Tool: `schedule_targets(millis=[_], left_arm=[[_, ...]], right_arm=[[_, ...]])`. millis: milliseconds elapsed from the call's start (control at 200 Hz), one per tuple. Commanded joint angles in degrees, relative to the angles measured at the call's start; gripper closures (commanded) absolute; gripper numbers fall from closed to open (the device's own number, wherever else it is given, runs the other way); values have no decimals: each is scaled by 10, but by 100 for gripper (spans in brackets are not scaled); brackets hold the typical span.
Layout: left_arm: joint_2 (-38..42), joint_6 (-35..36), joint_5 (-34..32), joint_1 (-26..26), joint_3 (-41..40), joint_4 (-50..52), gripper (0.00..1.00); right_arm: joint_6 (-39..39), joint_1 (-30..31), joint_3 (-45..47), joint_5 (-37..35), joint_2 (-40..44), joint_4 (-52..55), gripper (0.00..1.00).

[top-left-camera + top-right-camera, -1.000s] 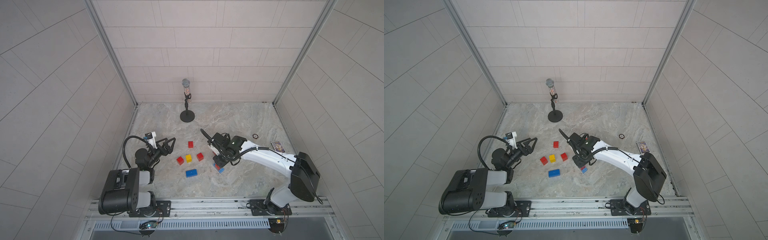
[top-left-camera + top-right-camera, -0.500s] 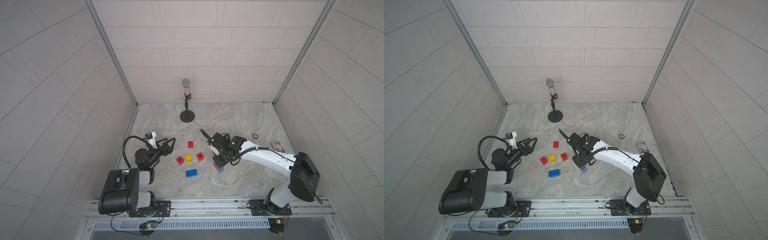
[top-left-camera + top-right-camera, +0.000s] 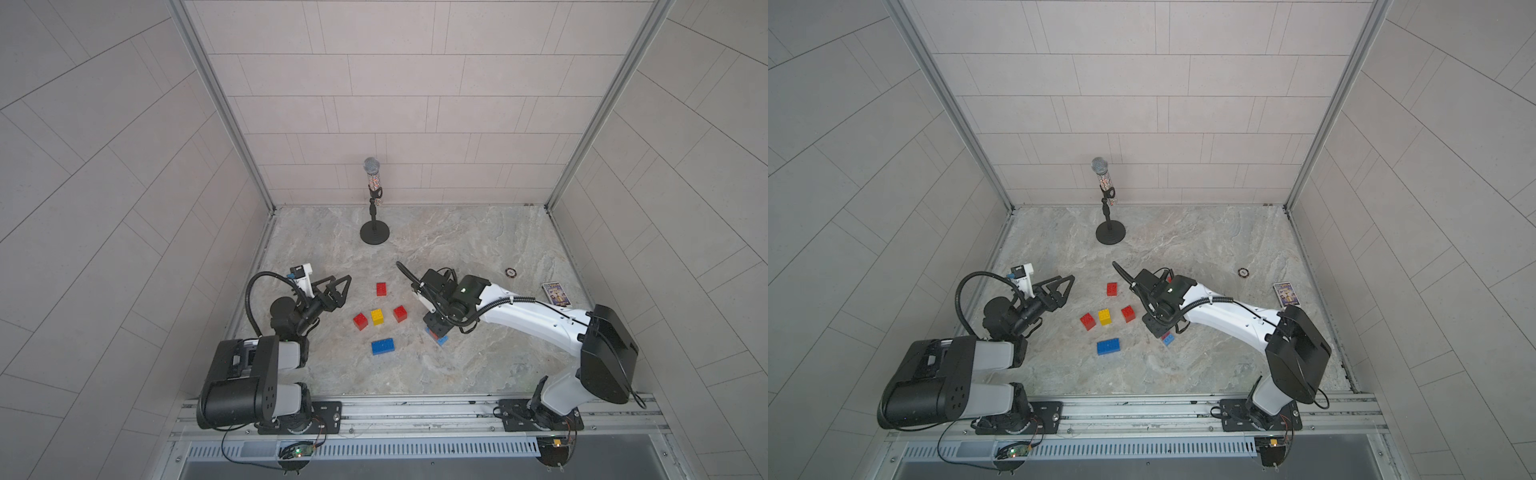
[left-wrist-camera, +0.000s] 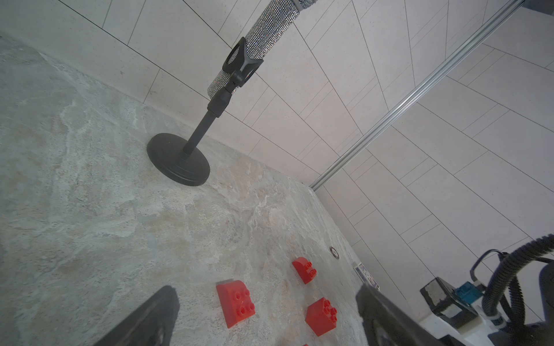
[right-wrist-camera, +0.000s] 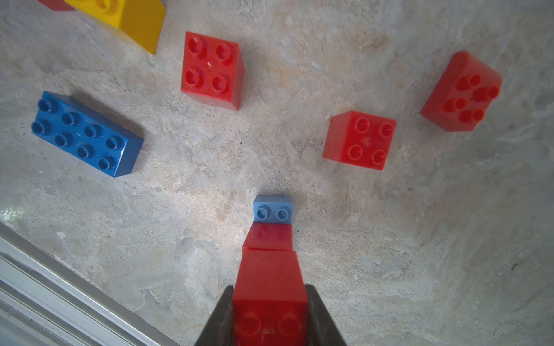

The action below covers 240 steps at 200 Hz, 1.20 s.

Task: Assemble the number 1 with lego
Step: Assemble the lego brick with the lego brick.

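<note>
My right gripper [image 5: 269, 302] is shut on the top red brick of a short red stack [image 5: 268, 269], which stands on a light blue brick [image 5: 272, 209] on the floor. In both top views this stack [image 3: 433, 333] [image 3: 1165, 334] sits right of most of the loose lego. The loose pieces are five red bricks [image 3: 381, 289] [image 3: 400, 313] [image 3: 360, 321], a yellow one [image 3: 377, 316] and a dark blue long one [image 3: 382, 346]. My left gripper [image 3: 340, 279] [image 4: 265, 296] hangs open and empty, just left of them.
A microphone on a black round stand [image 3: 375, 232] stands at the back middle. A small ring [image 3: 510, 272] and a printed card box [image 3: 557, 293] lie at the right. Tiled walls close three sides. A metal rail [image 3: 415, 409] runs along the front.
</note>
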State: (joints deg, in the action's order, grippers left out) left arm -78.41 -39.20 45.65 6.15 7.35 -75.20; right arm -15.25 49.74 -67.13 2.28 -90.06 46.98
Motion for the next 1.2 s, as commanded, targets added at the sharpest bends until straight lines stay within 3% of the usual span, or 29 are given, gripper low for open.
schedule_targets(millis=[0, 520, 871, 1196], left_arm=[[0, -4, 5, 4, -1, -26, 0], [0, -4, 6, 4, 0, -26, 0], [-1, -4, 6, 4, 0, -27, 0], [-4, -5, 6, 4, 2, -26, 0]], right_arm=[[2, -1, 45, -11, -50, 12, 100], [-4, -1, 24, -76, -62, 53, 100], [-12, -4, 68, -13, -38, 1, 100], [-30, -4, 128, -9, 18, -27, 100]])
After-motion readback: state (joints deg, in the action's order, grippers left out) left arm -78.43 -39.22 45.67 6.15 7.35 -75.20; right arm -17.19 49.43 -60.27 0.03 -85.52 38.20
